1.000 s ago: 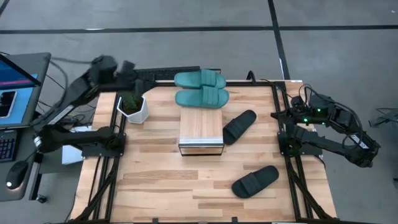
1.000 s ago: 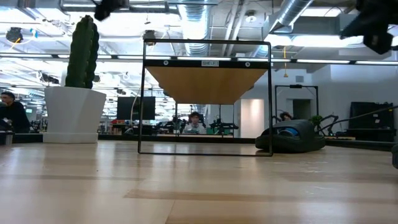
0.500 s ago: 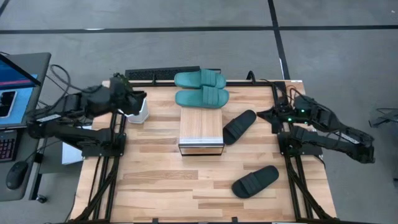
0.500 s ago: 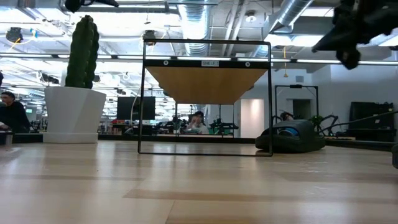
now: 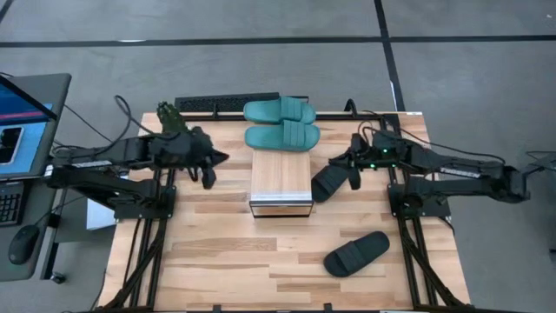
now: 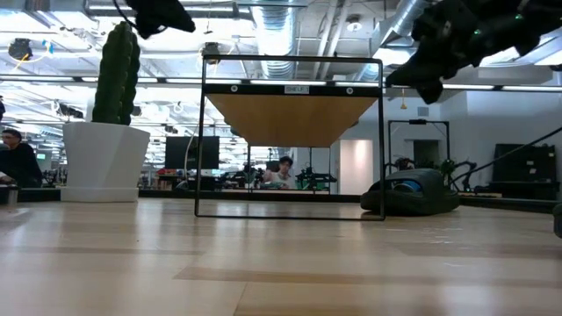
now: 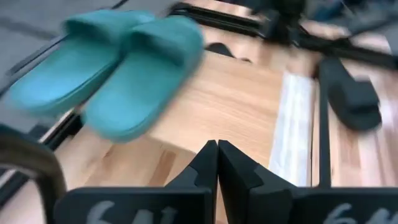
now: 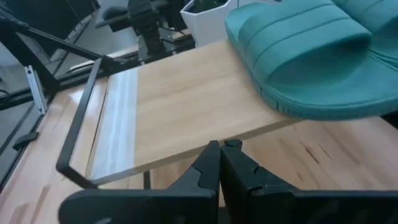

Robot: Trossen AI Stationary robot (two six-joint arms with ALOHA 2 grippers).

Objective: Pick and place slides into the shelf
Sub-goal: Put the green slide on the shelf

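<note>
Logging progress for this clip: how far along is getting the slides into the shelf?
Half looks done: the shelf holds two slides. Two teal slides lie on top of it, one black slide beside it, another black slide nearer the front. Nothing is in hand: the left gripper and right gripper are both shut and empty, flanking the shelf. Two placements remain.

Grey floor (image 5: 261, 61); ceiling ducts (image 6: 281, 22) beyond.

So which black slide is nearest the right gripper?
The black slide beside the shelf, just under the right gripper; the other black one lies nearer the table's front.
</note>
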